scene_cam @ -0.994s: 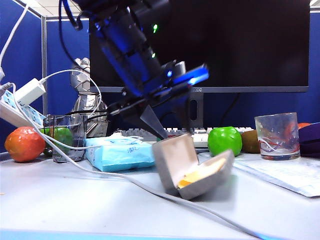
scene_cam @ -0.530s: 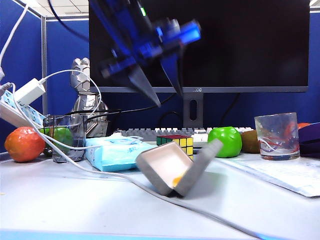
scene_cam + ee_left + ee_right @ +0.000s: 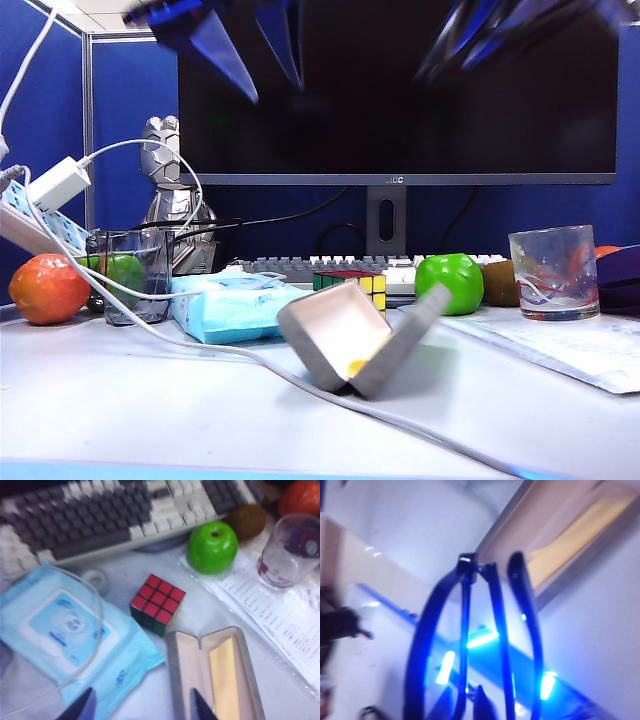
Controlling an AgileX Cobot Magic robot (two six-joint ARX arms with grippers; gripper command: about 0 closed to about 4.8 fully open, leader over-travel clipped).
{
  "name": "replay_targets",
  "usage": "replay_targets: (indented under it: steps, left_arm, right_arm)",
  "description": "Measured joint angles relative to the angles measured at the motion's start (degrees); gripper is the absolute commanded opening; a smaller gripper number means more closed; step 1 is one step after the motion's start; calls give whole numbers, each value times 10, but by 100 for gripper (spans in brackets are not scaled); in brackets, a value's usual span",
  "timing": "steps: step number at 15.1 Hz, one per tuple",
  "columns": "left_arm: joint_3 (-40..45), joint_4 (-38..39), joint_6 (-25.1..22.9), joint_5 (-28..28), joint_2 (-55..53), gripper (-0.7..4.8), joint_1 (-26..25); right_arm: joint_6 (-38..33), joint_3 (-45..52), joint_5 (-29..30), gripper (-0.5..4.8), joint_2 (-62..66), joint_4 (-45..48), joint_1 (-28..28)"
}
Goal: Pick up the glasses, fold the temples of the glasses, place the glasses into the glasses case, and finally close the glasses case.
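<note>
- Reading no clear writing: blurred print on the light-blue tissue pack beside the glasses case, nothing legible.
- Lying open on the white table, felt-grey clamshell, pale lining, yellow cloth inside.
- Hanging high above the case, left gripper with its 2 pointed fingers spread wide, gripping nothing.
- Clamping the glasses above the case: right gripper, seen closely only from the right wrist, temples folded alongside the frame.

One low desk camera, two wrist cameras looking down.
Your exterior view sits at desk level, facing the monitor past the open glasses case. Both wrist views look down on that case, the right one much closer.
</note>
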State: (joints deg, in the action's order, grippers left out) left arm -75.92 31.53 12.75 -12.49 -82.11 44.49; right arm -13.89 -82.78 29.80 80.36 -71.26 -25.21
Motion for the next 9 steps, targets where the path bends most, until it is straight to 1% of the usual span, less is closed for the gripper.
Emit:
replay_targets:
  steps: [1,3,5,7,8,9]
  left_arm:
    - [0,4,-2,-1,8,247,0]
    - [0,14,-4,-5,13,246,0]
    - [0,24,-18,-29,16,247,0]
    - [0,34,-21,-34,16,246,0]
    - [0,38,-23,-36,16,246,0]
    - [0,39,-27,-39,16,236,0]
  right_arm:
    - [-12,14,18,-5,10,17,4]
    - [-39,45,35,-5,14,63,8]
    - [-96,99,56,-5,15,141,16]
    - [-140,130,59,-5,15,199,21]
    - [-174,151,60,-5,15,242,18]
    - [-264,186,55,-5,15,350,18]
